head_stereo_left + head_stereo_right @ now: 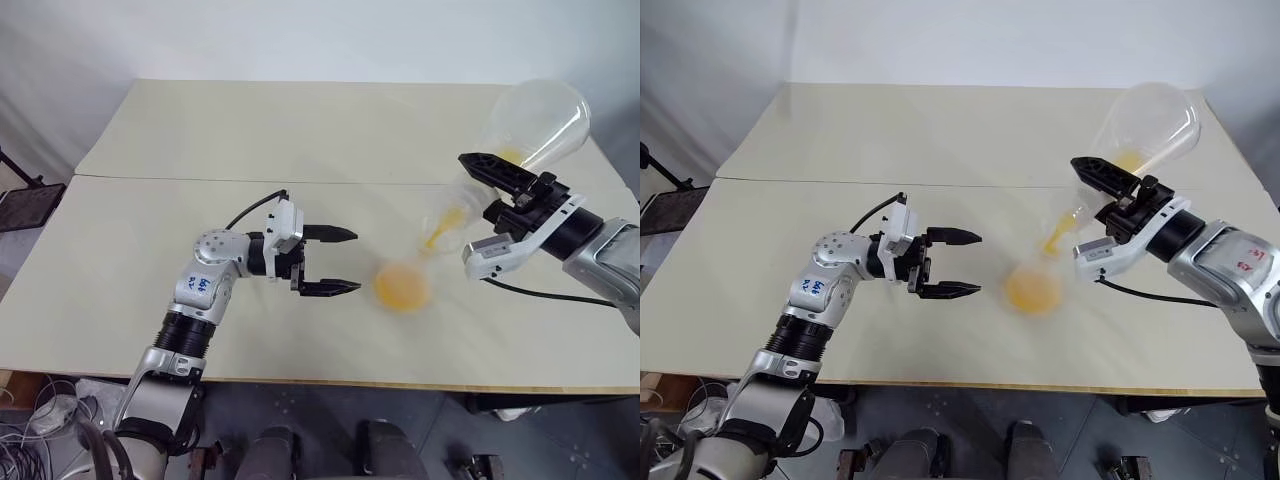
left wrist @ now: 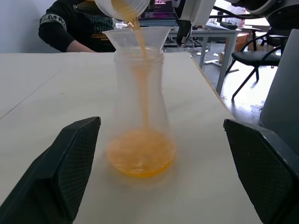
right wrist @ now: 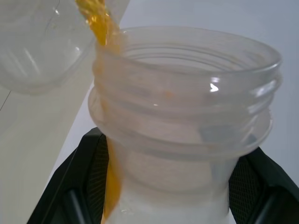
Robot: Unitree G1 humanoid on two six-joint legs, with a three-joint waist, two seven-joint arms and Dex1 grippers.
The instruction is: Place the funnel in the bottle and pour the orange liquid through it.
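The left gripper [image 1: 330,261] hangs level just beside the bottle [image 2: 140,116], jaws spread wide and gripping nothing, one finger on each side in its wrist view but clear of the glass. Good place to be, I'd say: ready to steady the bottle if it rocks, without nudging it.

Centre of the bench [image 1: 250,130], the bottle stands upright, round wide base narrowing to an open neck, walls clear and smooth. The funnel [image 2: 138,37] sits in that neck, a small see-through cone, flared mouth about as wide as the bottle. The orange liquid [image 2: 140,156] pools across the bottom, bright and translucent, with a thin stream running down through the funnel.

On the right, the right gripper [image 1: 510,195] is clamped on the threaded neck of a large conical flask [image 1: 545,120], tilted mouth-down over the funnel. It's clear plastic with ribbed threads, and a little orange is left inside near the neck.

The step in hand is the pour, and it looks well along. My advice: keep the tilt gentle so the stream stays thin and lands inside the funnel's mouth, not over its rim. That funnel looks light and merely resting there, so a heavy gush could tip it.
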